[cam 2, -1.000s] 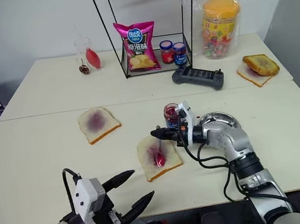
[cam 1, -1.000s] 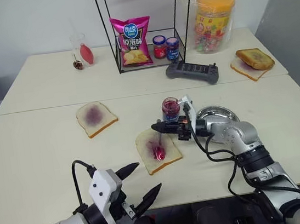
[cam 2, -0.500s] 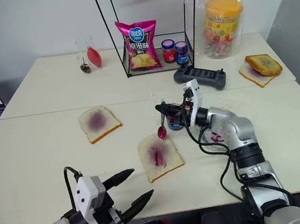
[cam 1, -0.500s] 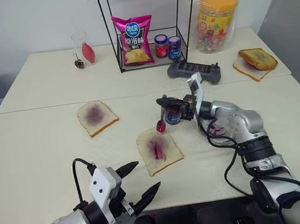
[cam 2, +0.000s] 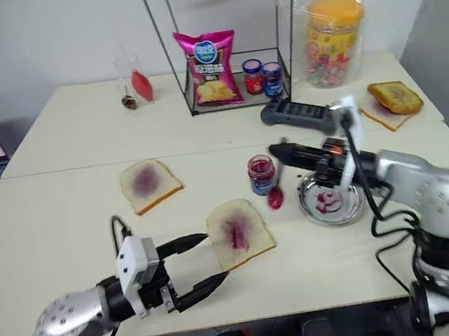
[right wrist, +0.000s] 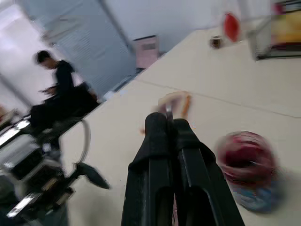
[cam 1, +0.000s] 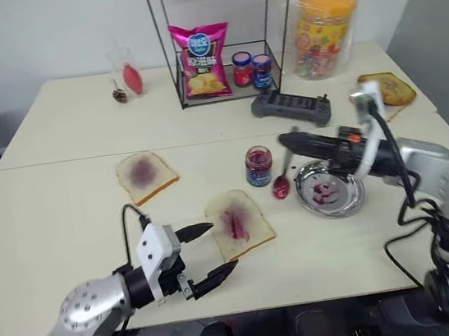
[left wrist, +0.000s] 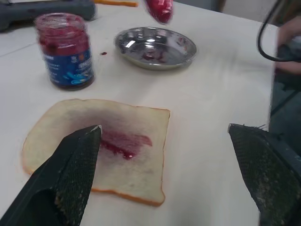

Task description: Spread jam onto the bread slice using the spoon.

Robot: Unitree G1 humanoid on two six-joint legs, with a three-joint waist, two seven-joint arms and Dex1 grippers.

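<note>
Holding the spoon (cam 1: 282,175) by its handle: right gripper (cam 1: 287,141) clamped shut, pointing roughly level across the table (cam 1: 67,230), raised above the surface. Spoon hanging bowl-down, bowl coated red, in the air between the open jam jar (cam 1: 258,167) and the round steel plate (cam 1: 329,191), just beside both. Jam jar lidless, blue label, dark red jam (left wrist: 60,20) inside, upright on the table just behind the bread slice (cam 1: 238,224). Bread slice flat on the table, purple-red smear at its centre, near edge close to the table front. Left gripper (cam 1: 205,253) fully spread, holding nothing, low over the table at the near-left corner of the bread slice; one finger (left wrist: 75,165) overlapping the slice's edge in the left wrist view, contact not determinable. Plate carrying red smears, right of the jar. Smaller stained slice (cam 1: 146,176) further left, well apart. Wire rack (cam 1: 220,36) at rear with crisp bag (cam 1: 201,60) and two lidded jars (cam 1: 250,70); black controller (cam 1: 291,108) in front of it; toast sandwich (cam 1: 386,90) far right. Person seated in the background of the right wrist view (right wrist: 61,94).
</note>
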